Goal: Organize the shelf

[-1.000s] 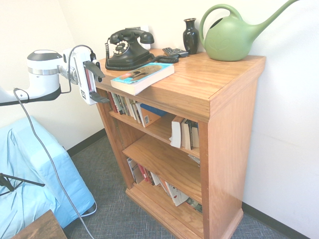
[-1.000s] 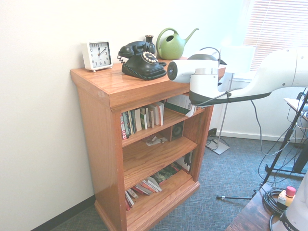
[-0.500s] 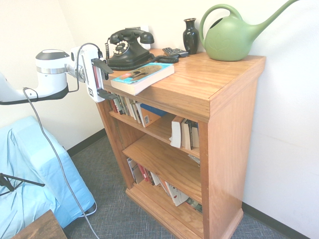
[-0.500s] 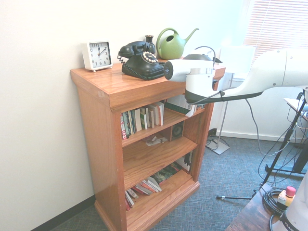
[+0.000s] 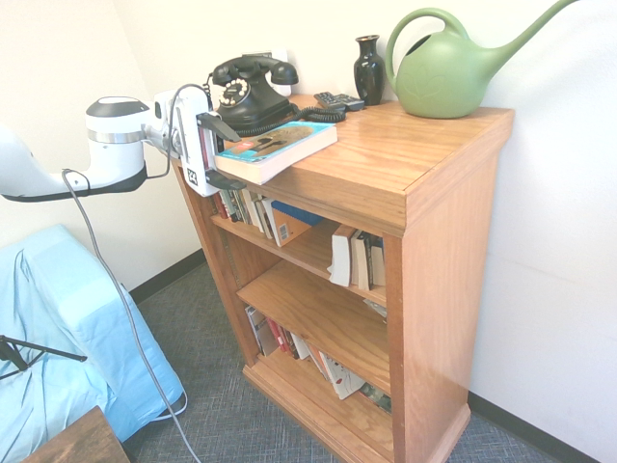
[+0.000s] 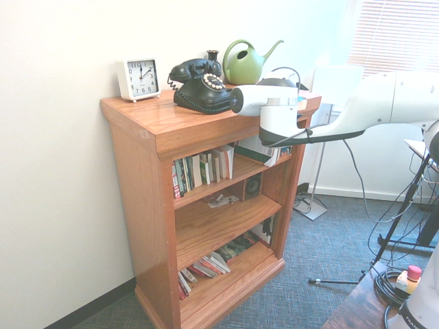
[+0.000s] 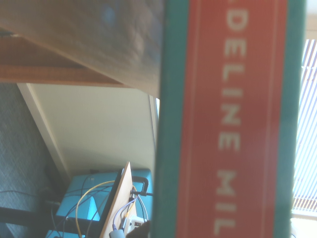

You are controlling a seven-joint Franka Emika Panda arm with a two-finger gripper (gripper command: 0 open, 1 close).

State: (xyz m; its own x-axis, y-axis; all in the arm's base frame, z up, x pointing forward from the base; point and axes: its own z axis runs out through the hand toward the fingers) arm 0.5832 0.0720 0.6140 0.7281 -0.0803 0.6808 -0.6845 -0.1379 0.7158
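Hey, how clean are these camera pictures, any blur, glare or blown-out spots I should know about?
First exterior view: sharp, evenly lit, soft sheen on the honey-brown wooden shelf. Second exterior view: the bright window with blinds is overexposed, washing out the white arm in front of it. Wrist view: the red and teal book spine fills most of the right half, its lettering soft; the window strip beside it glares.

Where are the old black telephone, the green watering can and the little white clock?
Black rotary telephone (image 5: 249, 95): first exterior view, dial.
Green plastic watering can (image 5: 445, 77): first exterior view, body.
White square alarm clock (image 6: 141, 77): second exterior view, face.
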